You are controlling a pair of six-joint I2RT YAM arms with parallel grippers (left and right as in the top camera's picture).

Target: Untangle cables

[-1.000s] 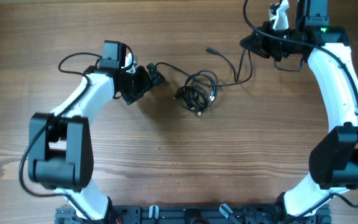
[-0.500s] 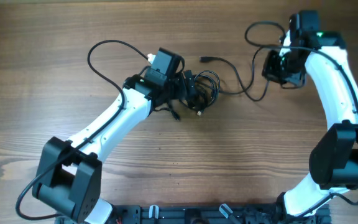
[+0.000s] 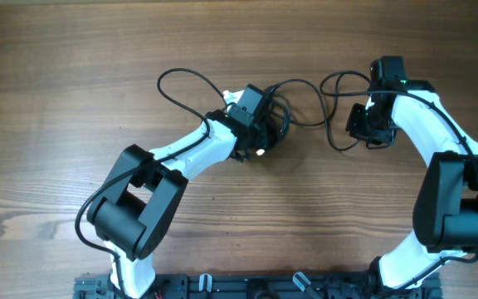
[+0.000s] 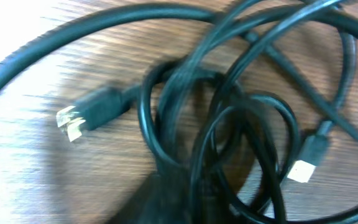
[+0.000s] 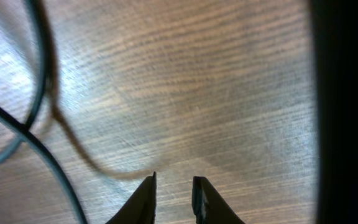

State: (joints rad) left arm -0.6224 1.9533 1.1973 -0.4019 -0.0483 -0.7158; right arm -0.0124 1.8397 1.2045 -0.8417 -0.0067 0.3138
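Note:
The cables [image 3: 277,115] lie as a small black knot at mid-table, with one long strand [image 3: 332,124] looping off to the right. My left gripper [image 3: 261,134] is right on the knot. In the left wrist view the coils [image 4: 241,118] fill the frame with two plug ends [image 4: 89,112] [image 4: 306,163], and the blurred dark jaws of my left gripper [image 4: 185,202] are closing on strands of the knot. My right gripper [image 3: 362,126] hovers just right of the loose loop. In its wrist view my right gripper [image 5: 174,186] is narrowly open over bare wood, with a strand [image 5: 39,74] off to the left.
A thicker black wire [image 3: 181,83] arcs from the left arm across the wood behind it. The wooden table [image 3: 56,166] stretches left and toward the front. The arm bases [image 3: 247,286] stand at the front edge.
My left arm has swung right onto the knot and its jaws have mostly closed from wide open. The right arm has come down and toward the front, its jaws have parted slightly, and the loose strand has shifted.

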